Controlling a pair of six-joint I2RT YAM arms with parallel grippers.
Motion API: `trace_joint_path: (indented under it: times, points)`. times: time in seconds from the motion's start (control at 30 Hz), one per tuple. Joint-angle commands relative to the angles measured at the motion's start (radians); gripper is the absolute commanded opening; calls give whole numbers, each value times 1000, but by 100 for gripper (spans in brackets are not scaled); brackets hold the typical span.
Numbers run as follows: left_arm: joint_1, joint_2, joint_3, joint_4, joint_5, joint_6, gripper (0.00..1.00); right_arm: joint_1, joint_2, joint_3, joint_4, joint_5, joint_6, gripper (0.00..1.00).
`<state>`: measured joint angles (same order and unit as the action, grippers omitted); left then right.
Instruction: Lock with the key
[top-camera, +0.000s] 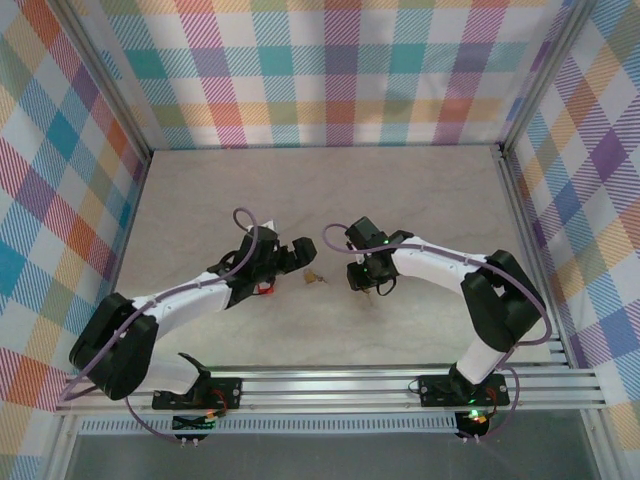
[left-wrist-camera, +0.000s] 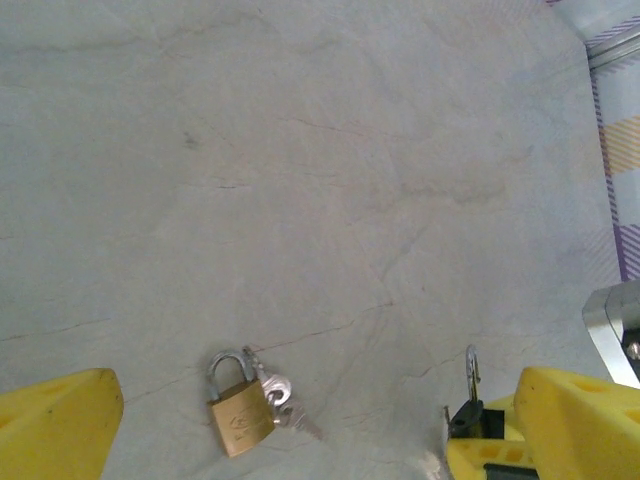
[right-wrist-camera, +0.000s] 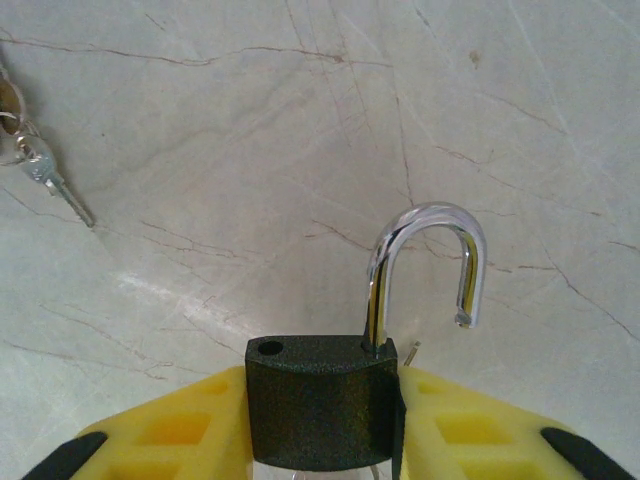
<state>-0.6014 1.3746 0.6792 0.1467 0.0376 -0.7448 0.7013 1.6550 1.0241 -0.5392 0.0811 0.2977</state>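
Black padlock (right-wrist-camera: 320, 400), shackle swung open, sits clamped upright in my right end effector (right-wrist-camera: 325, 440). My left end effector (left-wrist-camera: 315, 425) hangs spread wide. At 6 o'clock in its wrist view, a brass padlock (left-wrist-camera: 240, 415) with keys (left-wrist-camera: 283, 398) lies on the worktop (left-wrist-camera: 300, 150).

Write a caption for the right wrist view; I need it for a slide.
Right gripper grips a black padlock, shackle swung open; keys lie on the marbled table at upper left.
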Motion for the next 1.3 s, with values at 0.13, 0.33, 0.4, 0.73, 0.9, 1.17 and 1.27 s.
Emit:
trace_joint_path:
  times: [0.13, 0.33, 0.4, 0.73, 0.9, 1.17, 1.27]
  points:
    - [-27, 96, 89, 77, 36, -39, 100, -2, -44, -21, 30, -22, -19, 34]
    - [-40, 193, 146, 103, 75, -69, 100, -2, -58, -30, 34, -23, -19, 34]
    - [-43, 222, 160, 113, 86, -78, 100, -2, -63, -32, 37, -23, -21, 34]
    - [-54, 332, 216, 171, 147, -144, 96, -3, -100, -48, 51, -30, -23, 34]
    - [-66, 364, 234, 192, 167, -169, 93, -2, -128, -61, 61, -36, -24, 34]
    - [-110, 399, 267, 197, 180, -182, 89, -2, -157, -70, 73, -50, -27, 34]
    - [-121, 414, 269, 214, 189, -197, 86, -2, -166, -75, 80, -57, -27, 34]
